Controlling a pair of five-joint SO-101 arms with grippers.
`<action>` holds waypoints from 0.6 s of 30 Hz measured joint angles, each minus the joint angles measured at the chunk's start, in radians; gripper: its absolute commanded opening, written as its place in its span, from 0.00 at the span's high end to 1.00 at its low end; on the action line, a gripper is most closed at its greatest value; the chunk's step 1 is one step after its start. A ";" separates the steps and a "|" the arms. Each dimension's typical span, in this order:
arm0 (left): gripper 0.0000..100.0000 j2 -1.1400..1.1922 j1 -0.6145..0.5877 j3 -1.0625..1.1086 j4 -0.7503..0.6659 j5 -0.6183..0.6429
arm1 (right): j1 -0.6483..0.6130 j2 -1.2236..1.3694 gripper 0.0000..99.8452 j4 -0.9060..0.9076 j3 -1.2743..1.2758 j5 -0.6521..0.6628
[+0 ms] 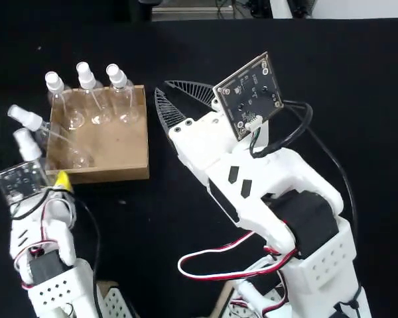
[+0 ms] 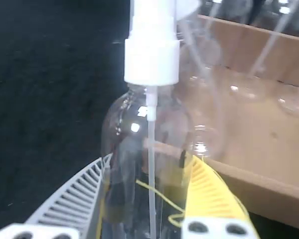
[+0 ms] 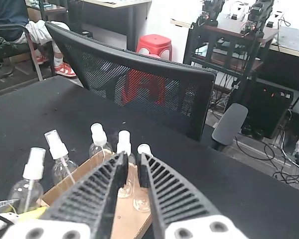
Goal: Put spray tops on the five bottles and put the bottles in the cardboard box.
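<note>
Well, the left claw (image 2: 148,164) is clamped round the lower body of a clear bottle (image 2: 139,124), its white spray top (image 2: 152,55) already on, just beside the wall of the cardboard box (image 2: 259,134). The bottle is probably light, stiff plastic, smooth enough to slip or twist, so a low hold on the body suits it better than the top. The right claw (image 3: 133,159) hangs above the box, empty, jaws shut. The left wrist view shows the grip itself. The high view shows three capped bottles (image 1: 86,83) along the box's far wall and a fourth bottle (image 1: 26,119) tilted at its left side
</note>
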 measured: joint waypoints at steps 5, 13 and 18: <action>0.97 0.000 -0.104 0.000 -0.023 0.000 | 0.000 0.000 0.99 0.000 0.000 0.000; 0.97 0.000 -0.226 0.011 -0.258 0.000 | 0.000 0.000 0.99 0.000 0.000 0.000; 0.97 0.000 -0.230 0.012 -0.269 0.000 | 0.000 0.000 0.99 0.000 0.000 0.000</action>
